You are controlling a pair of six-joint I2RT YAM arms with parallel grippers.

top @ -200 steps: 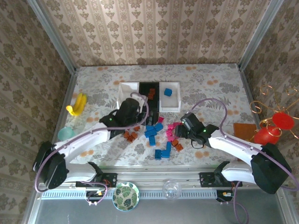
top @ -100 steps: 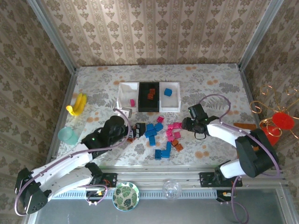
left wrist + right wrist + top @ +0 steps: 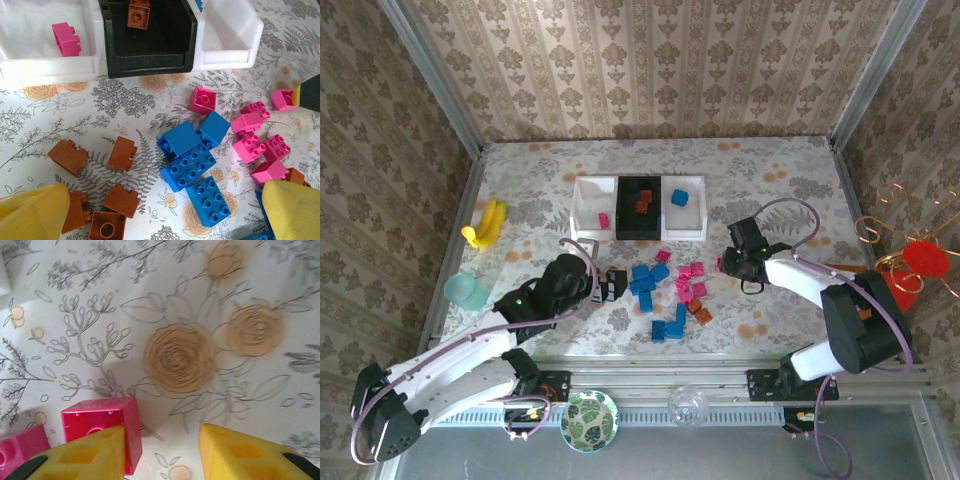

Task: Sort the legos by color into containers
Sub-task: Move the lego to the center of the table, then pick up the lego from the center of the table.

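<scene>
the left gripper (image 3: 612, 284), black with yellow fingertips (image 3: 30, 212), has drawn back from the trays since a second ago. it now hangs spread wide, holding nothing, over the loose pile: small orange-brown plastic bricks (image 3: 122, 153) beside one tip, small blue plastic bricks (image 3: 189, 167) ahead of the gap. just beyond lie the small magenta-pink plastic bricks (image 3: 250, 146). the right gripper (image 3: 161, 455) has left the heart of that pink cluster for its right fringe, jaws partway in with bare cloth between them; one magenta brick (image 3: 100, 430) sits against a finger, perhaps touching, not gripped. farther off three small rectangular trays stand side by side: the left white tray (image 3: 588, 200) now shows a single pink brick (image 3: 603, 220), the black tray (image 3: 635, 225) holds orange-brown bricks (image 3: 642, 200), the right white tray (image 3: 688, 222) a blue brick (image 3: 679, 197). open flowered tablecloth (image 3: 770, 170) runs behind and right of the trays to the walls; a yellow banana (image 3: 485, 224) and teal cup (image 3: 466, 290) keep to the left edge.
</scene>
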